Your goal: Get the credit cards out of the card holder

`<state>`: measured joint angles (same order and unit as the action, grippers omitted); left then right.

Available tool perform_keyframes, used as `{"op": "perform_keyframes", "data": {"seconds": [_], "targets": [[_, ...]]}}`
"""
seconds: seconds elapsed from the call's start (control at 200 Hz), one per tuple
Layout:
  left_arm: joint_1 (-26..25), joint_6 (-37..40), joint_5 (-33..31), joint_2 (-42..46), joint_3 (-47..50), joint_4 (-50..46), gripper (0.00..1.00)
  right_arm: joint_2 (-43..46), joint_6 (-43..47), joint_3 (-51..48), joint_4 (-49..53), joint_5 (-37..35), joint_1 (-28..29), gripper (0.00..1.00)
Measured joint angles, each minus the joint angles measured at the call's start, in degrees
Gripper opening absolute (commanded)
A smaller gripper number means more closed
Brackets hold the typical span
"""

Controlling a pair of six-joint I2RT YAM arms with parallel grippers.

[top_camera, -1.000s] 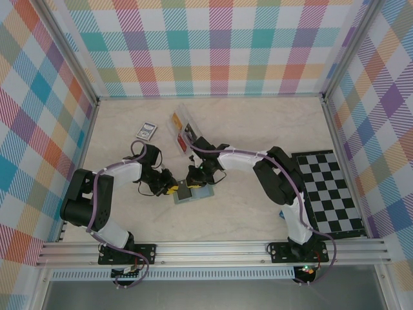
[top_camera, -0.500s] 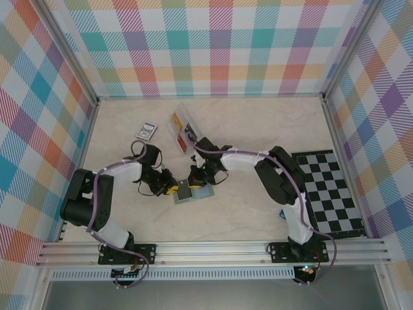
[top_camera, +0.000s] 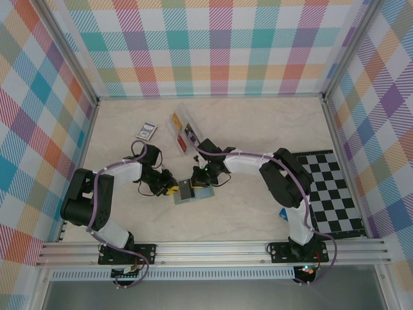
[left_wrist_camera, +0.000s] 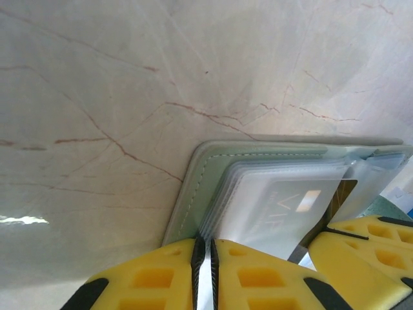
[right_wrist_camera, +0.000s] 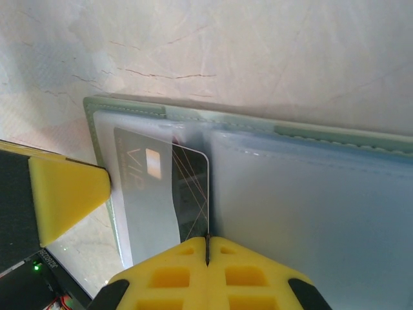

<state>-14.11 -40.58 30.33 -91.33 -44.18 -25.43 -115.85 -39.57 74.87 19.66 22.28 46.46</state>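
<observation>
While the dark credit card (right_wrist_camera: 191, 194) lies sleeved in the open card holder (right_wrist_camera: 310, 194) on the table (top_camera: 258, 129) between the arms, its long side facing the right gripper (right_wrist_camera: 208, 244), which is pinched on its near edge, the left gripper (left_wrist_camera: 204, 258) is slightly open at a neighbouring edge of the holder.

I read the tabletop (left_wrist_camera: 129, 77) as smooth and marble-patterned, with a faint sheen. The card holder (left_wrist_camera: 193, 181) has a matt, leather-like green cover with stitching. Its inner sleeves (left_wrist_camera: 271, 194) are clear glossy plastic. The dark credit card (right_wrist_camera: 190, 187) looks glossy. The right gripper (right_wrist_camera: 208, 248) has matt yellow plastic pads.
</observation>
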Motion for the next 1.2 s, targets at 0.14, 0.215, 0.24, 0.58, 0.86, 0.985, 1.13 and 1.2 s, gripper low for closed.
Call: {"op": "perform_keyframes", "data": {"seconds": [0.14, 0.215, 0.24, 0.58, 0.86, 0.985, 1.13, 1.2], "targets": [[0.0, 0.17, -0.02, 0.13, -0.35, -0.46, 0.17, 0.0, 0.04, 0.0, 0.22, -0.15, 0.0, 0.09], [0.0, 0.22, -0.33, 0.81, -0.72, -1.29, 0.2, 0.0, 0.2, 0.0, 0.66, -0.15, -0.04, 0.17], [0.0, 0.35, -0.46, 1.27, -0.87, -1.62, 0.21, 0.0, 0.2, 0.02, 0.81, -0.15, -0.04, 0.19], [-0.26, -0.48, 1.57, 4.87, -2.25, -1.25, 0.19, -0.02, 0.61, 0.02, 0.96, 0.7, -0.11, 0.26], [-1.25, -0.52, 2.62, 1.77, -2.23, 0.37, 0.14, -0.79, 0.59, 0.02, 0.72, 2.93, -0.63, 0.24], [-1.27, -0.52, 2.56, -0.28, -2.03, 0.52, 0.13, -1.01, 0.59, 0.02, 0.5, 3.74, -0.79, 0.23], [-1.25, -0.5, 2.14, -1.2, -1.4, 0.5, 0.12, -1.44, 0.57, 0.02, -0.31, 4.66, -0.79, 0.23], [-1.25, -0.5, 2.01, -1.22, -1.4, 0.48, 0.12, -1.49, 0.57, 0.02, -0.48, 5.03, -0.81, 0.22]]}}
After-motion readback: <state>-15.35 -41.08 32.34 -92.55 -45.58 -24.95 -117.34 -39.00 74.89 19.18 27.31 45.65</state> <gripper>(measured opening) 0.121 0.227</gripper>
